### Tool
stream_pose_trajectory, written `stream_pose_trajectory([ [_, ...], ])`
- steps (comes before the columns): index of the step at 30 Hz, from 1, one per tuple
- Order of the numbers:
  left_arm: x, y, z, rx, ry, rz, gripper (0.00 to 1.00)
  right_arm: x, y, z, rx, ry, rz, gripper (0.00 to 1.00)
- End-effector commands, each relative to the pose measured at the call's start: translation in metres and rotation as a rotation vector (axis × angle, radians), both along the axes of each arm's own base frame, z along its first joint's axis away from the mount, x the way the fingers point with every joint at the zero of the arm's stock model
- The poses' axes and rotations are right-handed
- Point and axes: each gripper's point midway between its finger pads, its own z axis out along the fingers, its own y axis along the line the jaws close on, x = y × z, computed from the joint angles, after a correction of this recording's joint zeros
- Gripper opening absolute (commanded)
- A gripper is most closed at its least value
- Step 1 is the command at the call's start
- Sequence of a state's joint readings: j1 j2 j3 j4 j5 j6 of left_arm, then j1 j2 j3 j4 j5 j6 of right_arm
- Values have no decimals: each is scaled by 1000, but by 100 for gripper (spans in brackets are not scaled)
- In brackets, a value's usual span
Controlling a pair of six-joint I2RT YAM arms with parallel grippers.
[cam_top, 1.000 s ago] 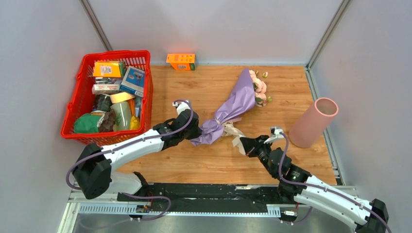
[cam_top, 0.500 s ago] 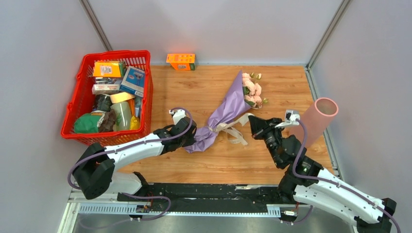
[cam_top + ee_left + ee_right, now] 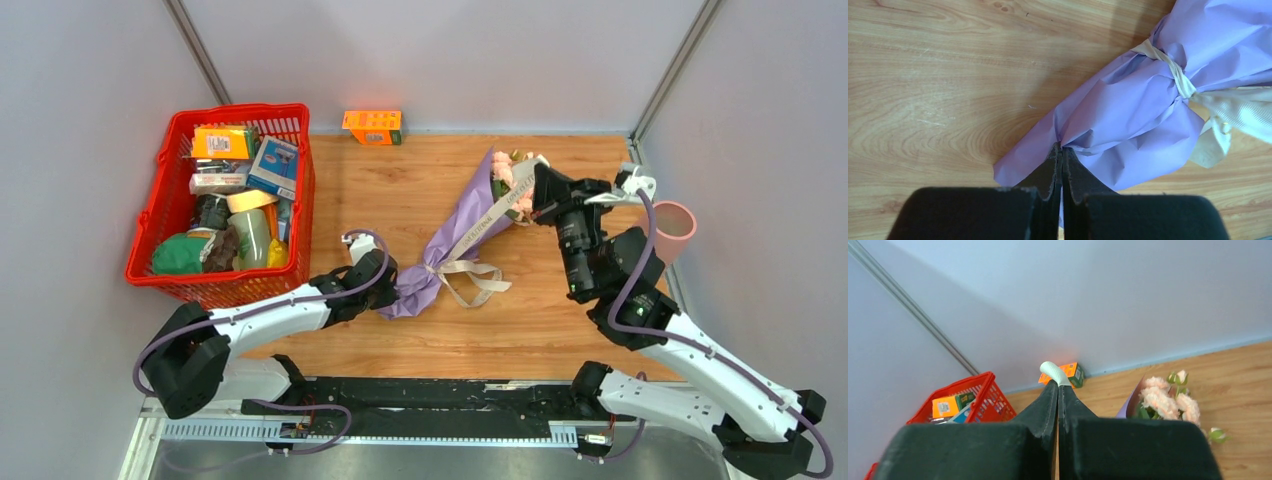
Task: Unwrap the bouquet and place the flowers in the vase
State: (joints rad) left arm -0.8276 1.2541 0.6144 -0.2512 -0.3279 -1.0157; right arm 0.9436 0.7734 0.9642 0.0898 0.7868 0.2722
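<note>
Lilac paper (image 3: 1128, 105) pinched, cream ribbon (image 3: 1054, 372) taut.
Left hand (image 3: 1062, 148) nips the bouquet's (image 3: 470, 222) tail; right hand (image 3: 1058, 386) holds the ribbon end raised.

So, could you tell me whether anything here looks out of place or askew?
Only the ribbon: it runs taut from the bouquet up to the shut right hand, one loop trailing loose on the table. The left hand pinches the paper at its stem end. Nothing looks spilled or torn.
</note>
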Motion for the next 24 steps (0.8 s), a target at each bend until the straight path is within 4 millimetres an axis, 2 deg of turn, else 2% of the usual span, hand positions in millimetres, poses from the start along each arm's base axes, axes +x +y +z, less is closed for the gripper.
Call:
stream_pose_trajectory([
  [1,-5,4,-3,-10,19,5,0,7,-10,65,-36,-117,-53,0],
  [3,-7,1,0,-29,22,-9,0,13,2,69,-80,-106,-27,0],
  [5,-10,-4,1,-56,25,-27,0,18,21,51,-124,-63,30,0],
  [6,-8,-8,5,-82,10,-37,0,20,32,36,-143,-33,69,0],
  [9,-14,-19,9,-148,2,-90,0,22,59,-28,-179,103,174,0],
  [11,-14,-28,16,-196,-23,-126,0,22,69,-81,-194,212,207,0],
  [13,-15,-33,20,-218,-29,-154,0,21,74,-120,-203,309,223,0],
  [14,-17,-34,20,-223,-26,-162,0,18,75,-140,-217,368,235,4],
  [15,-17,-35,22,-226,-25,-167,0,14,77,-153,-220,410,253,22],
  [16,-18,-37,23,-231,-26,-175,0,9,80,-163,-227,436,282,35],
  [17,-19,-38,23,-232,-26,-180,0,3,84,-171,-235,457,322,44],
  [20,-22,-38,24,-237,-32,-181,0,-12,89,-192,-260,498,406,50],
  [24,-23,-38,30,-259,-50,-178,0,-19,85,-226,-316,535,422,48],
])
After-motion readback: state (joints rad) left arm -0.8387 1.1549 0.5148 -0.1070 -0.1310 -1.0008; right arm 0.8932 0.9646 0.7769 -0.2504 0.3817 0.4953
